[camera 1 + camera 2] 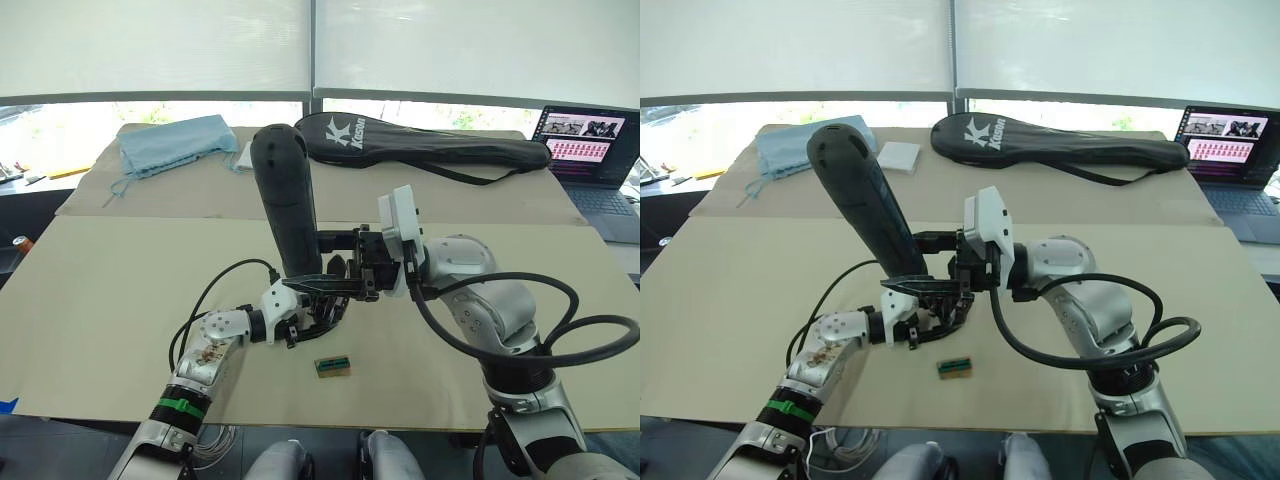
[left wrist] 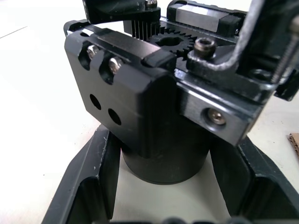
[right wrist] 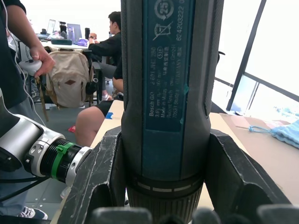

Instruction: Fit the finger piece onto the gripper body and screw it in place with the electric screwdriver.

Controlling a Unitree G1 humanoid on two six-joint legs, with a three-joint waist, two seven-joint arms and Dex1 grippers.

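Left gripper [image 1: 318, 312]: fingers closed around the gripper body [image 2: 140, 107], held just above the counter [image 1: 100, 300].
Right gripper [image 1: 940, 262]: fingers clamped on the electric screwdriver [image 1: 855, 195], bit down at the body.
Keep your driver aligned with the screw, press lightly.

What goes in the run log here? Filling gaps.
left gripper: shut on gripper body | right gripper: shut on electric screwdriver, upright
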